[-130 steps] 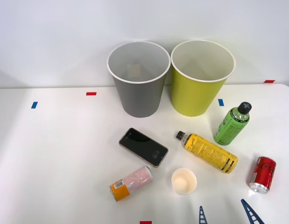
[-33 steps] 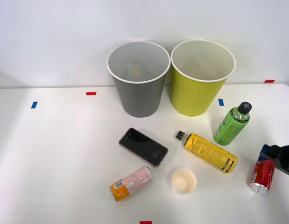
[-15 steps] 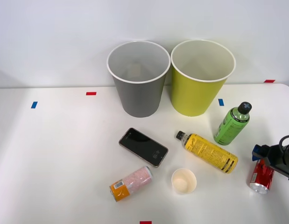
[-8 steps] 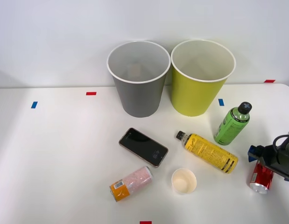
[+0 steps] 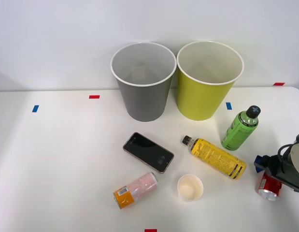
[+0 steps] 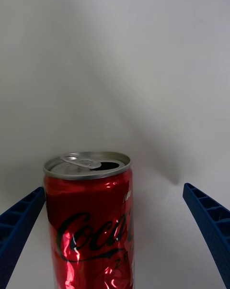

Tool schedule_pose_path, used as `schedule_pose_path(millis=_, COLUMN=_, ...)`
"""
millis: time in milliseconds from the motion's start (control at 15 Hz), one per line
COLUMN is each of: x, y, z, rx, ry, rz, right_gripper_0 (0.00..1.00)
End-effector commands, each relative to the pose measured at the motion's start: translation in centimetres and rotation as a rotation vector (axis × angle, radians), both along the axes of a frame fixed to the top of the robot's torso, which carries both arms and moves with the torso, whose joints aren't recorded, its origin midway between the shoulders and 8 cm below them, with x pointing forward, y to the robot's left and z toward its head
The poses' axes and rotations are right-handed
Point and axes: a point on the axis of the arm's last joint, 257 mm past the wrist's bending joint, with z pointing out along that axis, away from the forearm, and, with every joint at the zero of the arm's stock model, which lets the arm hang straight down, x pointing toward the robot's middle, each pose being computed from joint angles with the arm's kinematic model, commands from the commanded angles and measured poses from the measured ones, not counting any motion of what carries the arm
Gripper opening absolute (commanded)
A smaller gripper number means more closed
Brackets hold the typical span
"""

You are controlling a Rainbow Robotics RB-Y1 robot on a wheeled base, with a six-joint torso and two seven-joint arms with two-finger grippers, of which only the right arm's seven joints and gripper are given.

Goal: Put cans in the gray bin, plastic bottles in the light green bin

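The red can (image 5: 268, 189) lies near the table's right edge, its silver end toward the front. My right gripper (image 5: 266, 170) hovers right over it and hides most of it. In the wrist view the red can (image 6: 88, 222) sits between my open blue fingers (image 6: 21, 217), closer to one of them and touching neither. The pink can (image 5: 135, 190) lies at the front centre. A yellow bottle (image 5: 217, 158) lies on its side, and a green bottle (image 5: 240, 128) stands upright beyond it. The gray bin (image 5: 143, 82) and the light green bin (image 5: 208, 79) stand side by side at the back.
A black phone (image 5: 148, 152) lies flat in the middle of the table. A white paper cup (image 5: 190, 187) stands upright between the pink can and the yellow bottle. Red and blue tape marks dot the white table (image 5: 67, 159).
My right arm has come in from the right edge and crept leftward over the red can, covering more of it. Nothing else has moved.
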Motion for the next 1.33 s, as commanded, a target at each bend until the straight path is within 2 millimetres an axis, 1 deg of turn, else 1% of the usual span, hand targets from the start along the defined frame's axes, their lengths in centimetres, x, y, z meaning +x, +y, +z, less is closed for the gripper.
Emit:
schedule_pose_path(millis=67, x=0.0, y=0.2, z=-0.2, rx=0.0, ry=0.0, rz=-0.003, right_gripper_0=1.0)
schedule_pose_path(millis=533, x=0.1, y=0.6, z=-0.4, rx=0.001, ry=-0.007, rz=-0.012, right_gripper_0=1.0)
schedule_pose_path(millis=667, x=0.1, y=0.7, z=-1.0, rx=0.005, ry=0.004, rz=-0.008, right_gripper_0=1.0)
schedule_pose_path(millis=733, x=0.6, y=0.7, z=-1.5, rx=0.008, ry=-0.009, rz=-0.006, right_gripper_0=1.0)
schedule_pose_path(millis=800, x=1.2, y=0.6, z=-1.5, rx=0.01, ry=-0.023, rz=-0.004, right_gripper_0=1.0)
schedule_pose_path(millis=933, x=1.2, y=0.8, z=-1.5, rx=0.012, ry=-0.023, rz=0.001, right_gripper_0=1.0)
schedule_pose_path(millis=1000, x=1.2, y=0.8, z=-1.5, rx=0.011, ry=-0.023, rz=0.004, right_gripper_0=0.93)
schedule_pose_path(millis=1067, x=1.2, y=0.8, z=-1.5, rx=0.01, ry=-0.022, rz=0.005, right_gripper_0=0.68)
schedule_pose_path(millis=1133, x=1.3, y=0.8, z=-1.4, rx=0.008, ry=-0.025, rz=0.007, right_gripper_0=0.38)
schedule_pose_path(millis=1200, x=1.2, y=0.7, z=-1.4, rx=0.006, ry=-0.023, rz=0.008, right_gripper_0=0.02)
schedule_pose_path(millis=1267, x=1.3, y=0.6, z=-1.3, rx=0.003, ry=-0.026, rz=0.011, right_gripper_0=0.0)
schedule_pose_path(millis=1333, x=1.3, y=0.6, z=-1.3, rx=0.003, ry=-0.026, rz=0.011, right_gripper_0=0.0)
